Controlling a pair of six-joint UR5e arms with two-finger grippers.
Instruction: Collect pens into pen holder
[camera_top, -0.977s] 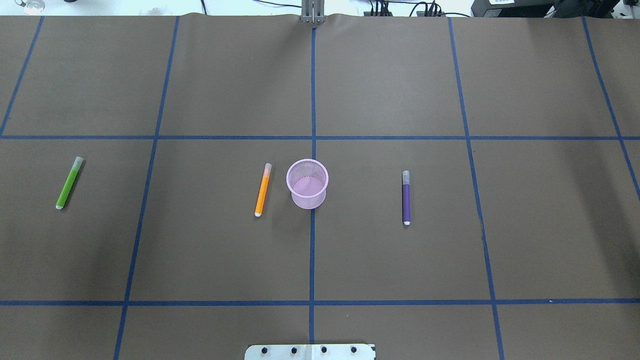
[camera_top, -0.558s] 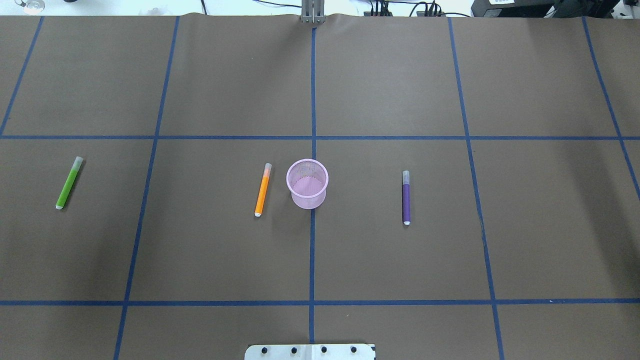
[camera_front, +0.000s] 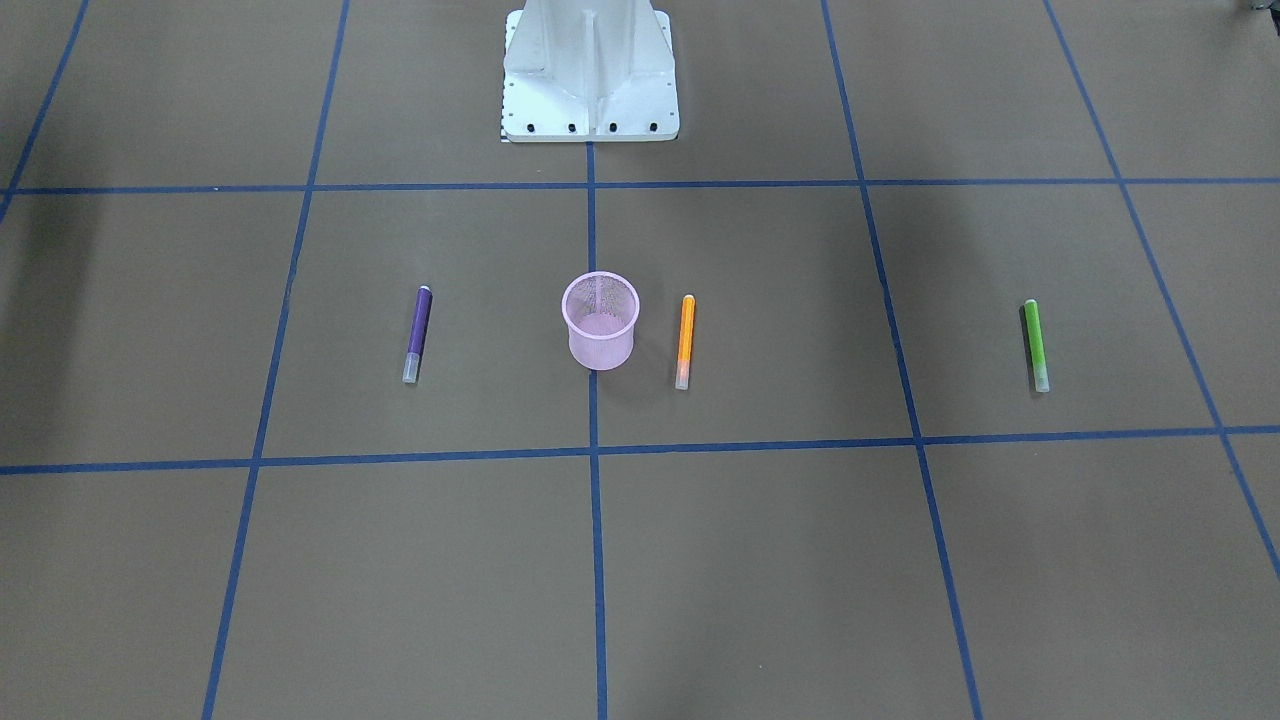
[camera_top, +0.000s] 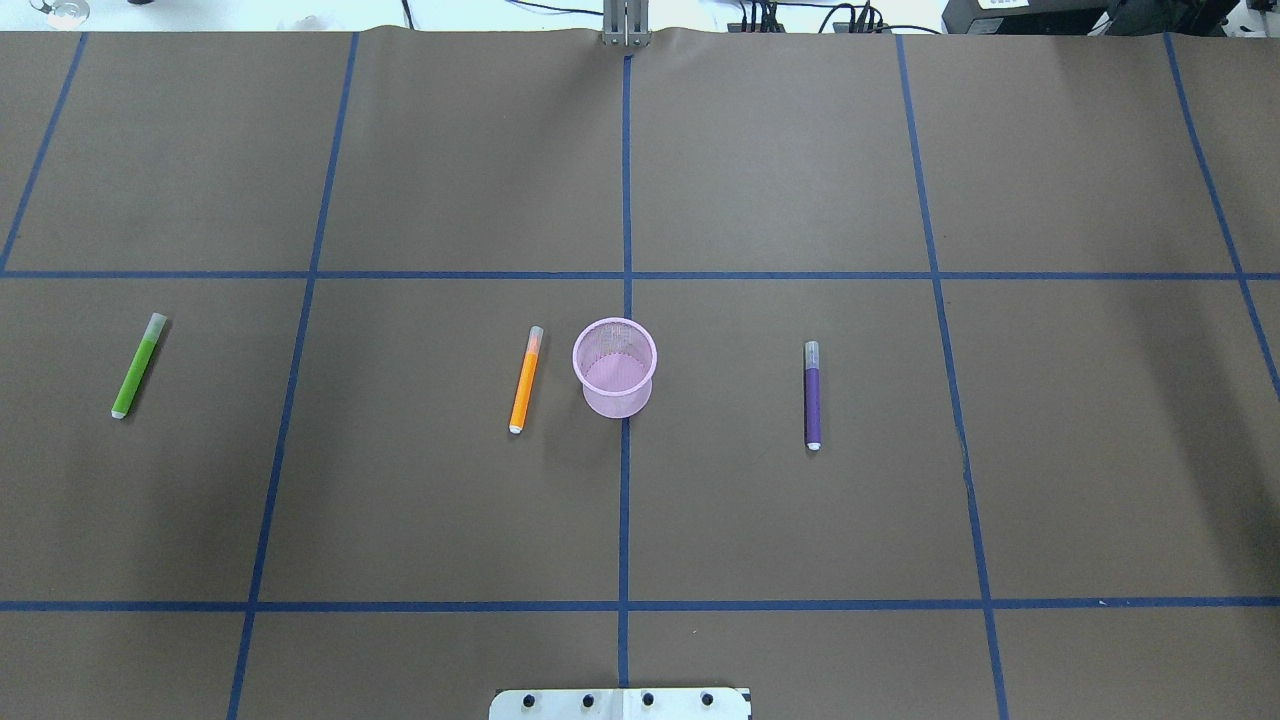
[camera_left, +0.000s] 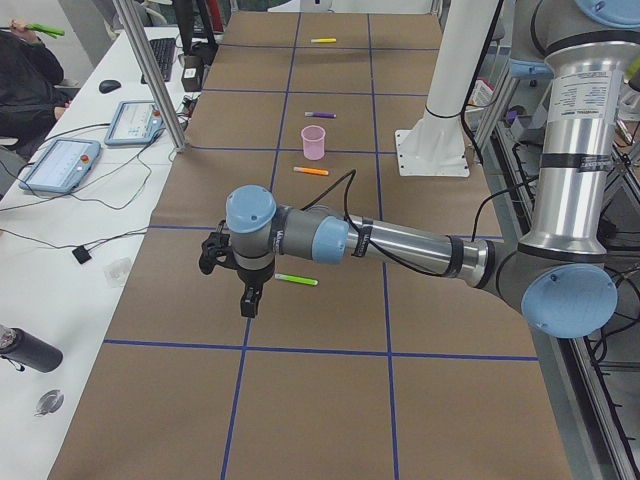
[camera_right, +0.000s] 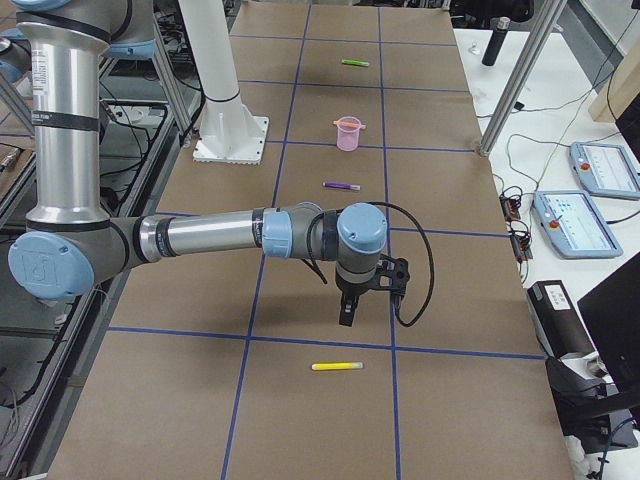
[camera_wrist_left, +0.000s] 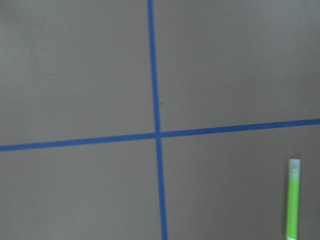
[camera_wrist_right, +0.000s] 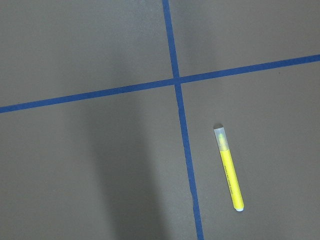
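Observation:
The pink mesh pen holder (camera_top: 615, 368) stands upright at the table's middle and holds nothing. The orange pen (camera_top: 525, 380) lies just left of it and the purple pen (camera_top: 812, 395) to its right. The green pen (camera_top: 138, 365) lies far left. The yellow pen (camera_right: 337, 366) lies far right, outside the overhead view. My left gripper (camera_left: 247, 298) hangs over the table just beside the green pen (camera_left: 296, 280). My right gripper (camera_right: 347, 312) hangs a little short of the yellow pen (camera_wrist_right: 229, 169). I cannot tell whether either gripper is open or shut.
The white robot base (camera_front: 590, 80) stands at the table's near edge. Blue tape lines (camera_top: 624, 500) grid the brown table cover. Tablets (camera_left: 60, 165) and cables lie on the side bench, with an aluminium post (camera_left: 150, 70) beside them.

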